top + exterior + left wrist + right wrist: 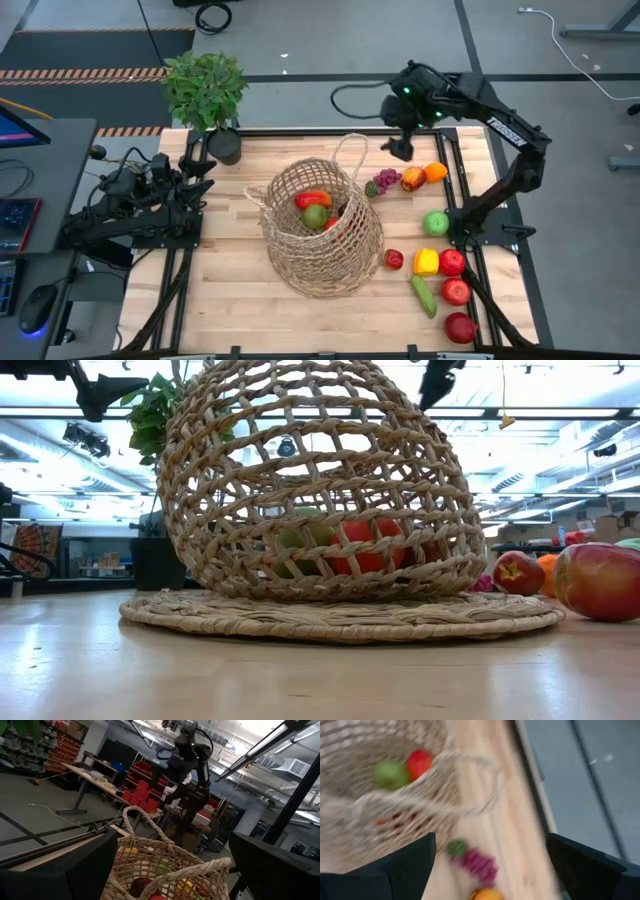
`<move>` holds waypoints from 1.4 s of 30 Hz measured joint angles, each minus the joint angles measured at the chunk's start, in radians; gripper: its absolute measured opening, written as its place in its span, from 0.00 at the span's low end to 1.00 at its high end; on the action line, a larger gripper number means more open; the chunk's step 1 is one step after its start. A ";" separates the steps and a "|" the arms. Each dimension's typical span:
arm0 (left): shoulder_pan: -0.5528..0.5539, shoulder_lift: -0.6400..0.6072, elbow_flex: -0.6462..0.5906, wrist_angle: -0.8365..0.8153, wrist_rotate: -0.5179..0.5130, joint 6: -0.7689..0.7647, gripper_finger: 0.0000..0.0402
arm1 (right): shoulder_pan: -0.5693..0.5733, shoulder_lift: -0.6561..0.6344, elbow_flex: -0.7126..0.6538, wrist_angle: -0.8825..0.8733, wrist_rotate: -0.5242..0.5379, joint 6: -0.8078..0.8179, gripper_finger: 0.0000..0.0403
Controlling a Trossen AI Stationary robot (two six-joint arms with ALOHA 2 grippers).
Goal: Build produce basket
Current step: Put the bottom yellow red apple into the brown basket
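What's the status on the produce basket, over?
Left gripper open, parked at table's left edge. Right gripper open, empty, above the purple grapes. Basket holds a few pieces; most produce remains on the table to its right. Nothing obstructing.

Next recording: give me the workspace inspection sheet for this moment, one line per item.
Surface: wooden table, bare at the front.
Job's things: basket at centre holds a few pieces; loose produce lies to its right.
Clutter: potted plant at the far left corner.
Grippers: left gripper open, parked at the left edge; right gripper open, empty, above the grapes.
Cables: black loop and white cable on the floor.
Surroundings: shelving and red bins beyond the table.
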 joint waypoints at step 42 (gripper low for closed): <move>0.000 0.000 0.000 0.000 0.000 0.000 0.97 | 0.890 -0.292 -0.966 0.538 0.084 0.623 0.91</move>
